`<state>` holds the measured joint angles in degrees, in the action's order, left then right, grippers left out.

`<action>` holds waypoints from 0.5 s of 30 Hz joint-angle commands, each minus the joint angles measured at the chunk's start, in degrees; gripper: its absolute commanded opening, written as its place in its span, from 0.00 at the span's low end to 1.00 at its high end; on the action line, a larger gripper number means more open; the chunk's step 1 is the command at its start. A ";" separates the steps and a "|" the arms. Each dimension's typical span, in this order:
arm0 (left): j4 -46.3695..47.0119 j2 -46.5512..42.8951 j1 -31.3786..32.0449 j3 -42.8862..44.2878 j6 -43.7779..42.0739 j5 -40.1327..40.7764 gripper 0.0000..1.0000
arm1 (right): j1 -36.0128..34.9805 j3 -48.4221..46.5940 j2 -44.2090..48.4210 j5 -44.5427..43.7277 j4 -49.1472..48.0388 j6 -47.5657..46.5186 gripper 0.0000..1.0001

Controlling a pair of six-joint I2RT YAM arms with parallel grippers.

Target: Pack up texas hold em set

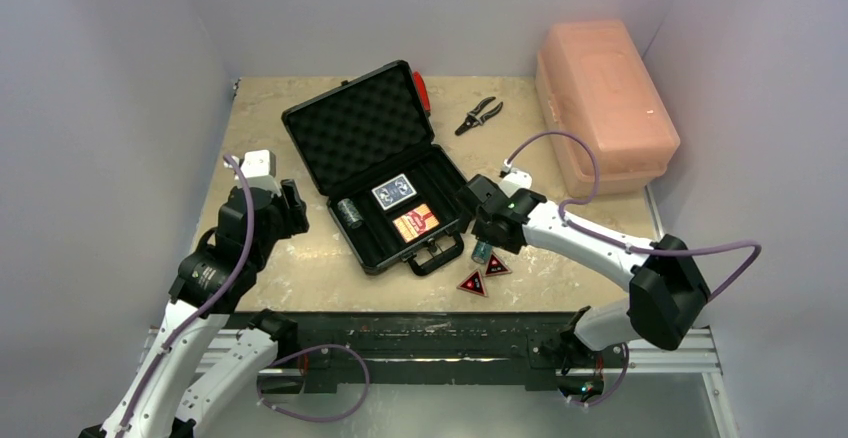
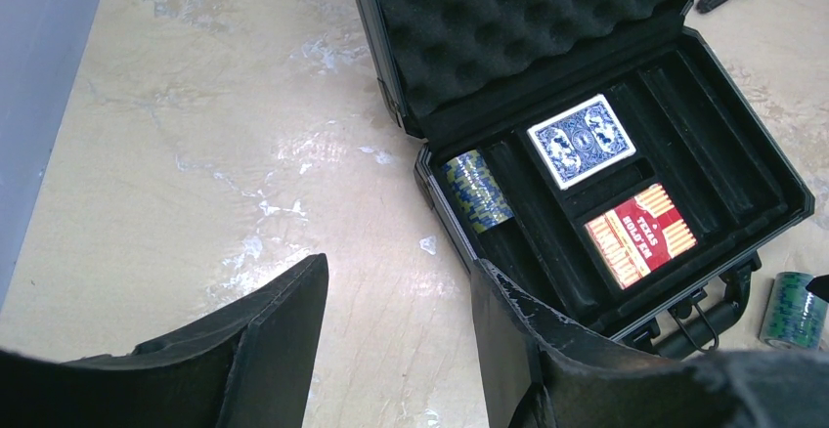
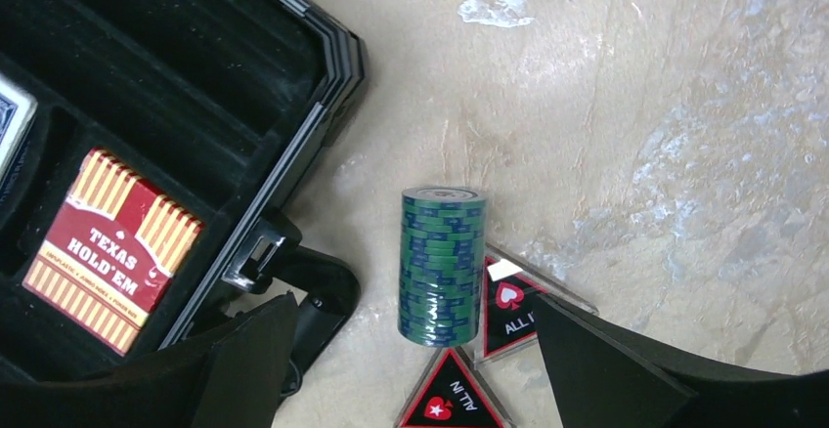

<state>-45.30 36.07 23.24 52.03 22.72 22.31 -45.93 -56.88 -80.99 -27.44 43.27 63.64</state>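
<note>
The black briefcase point(image 1: 350, 123) lies open on the table, foam-lined lid up. Inside are a blue card deck point(image 1: 394, 192), an orange-red deck point(image 1: 416, 224) and one teal chip roll point(image 1: 348, 211). These also show in the left wrist view: blue deck point(image 2: 581, 139), red deck point(image 2: 640, 235), chip roll point(image 2: 476, 191). A second teal chip roll point(image 3: 441, 265) lies on the table right of the case handle point(image 1: 436, 256), beside two red-black triangles point(image 1: 472, 282) point(image 1: 496, 264). My right gripper point(image 3: 411, 350) is open, its jaws either side of this roll, apart from it. My left gripper point(image 2: 399, 301) is open and empty over bare table left of the case.
A large pink plastic box point(image 1: 603, 101) stands at the back right. Pliers point(image 1: 479, 115) lie behind the case, and a red-handled tool point(image 1: 422, 90) pokes out behind the lid. Grey walls close in the table on three sides.
</note>
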 commanded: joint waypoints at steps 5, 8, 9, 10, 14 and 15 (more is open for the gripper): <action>1.14 -0.22 -0.39 1.59 -1.01 -0.42 0.55 | 2.18 1.86 -1.01 2.31 -0.29 5.14 0.87; 1.17 -0.23 -0.39 1.58 -1.09 -0.52 0.55 | 2.55 1.95 -2.36 3.10 -1.15 4.87 0.82; 1.15 -0.26 -0.39 1.60 -1.10 -0.51 0.55 | 2.68 2.07 -2.72 3.44 -1.47 4.77 0.80; 1.01 -0.24 -0.39 1.59 -1.10 -0.51 0.55 | 2.77 2.19 -3.04 3.63 -1.73 4.75 0.79; 1.04 -0.17 -0.39 1.67 -1.14 -0.62 0.55 | 3.33 2.69 -4.09 4.14 -2.63 4.57 0.73; 1.01 -0.13 -0.39 1.67 -1.18 -0.60 0.55 | 3.47 2.78 -4.42 4.22 -2.78 4.49 0.72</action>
<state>-45.34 36.07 23.24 52.03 22.70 22.28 -43.13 -54.61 -85.06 -23.62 41.82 66.94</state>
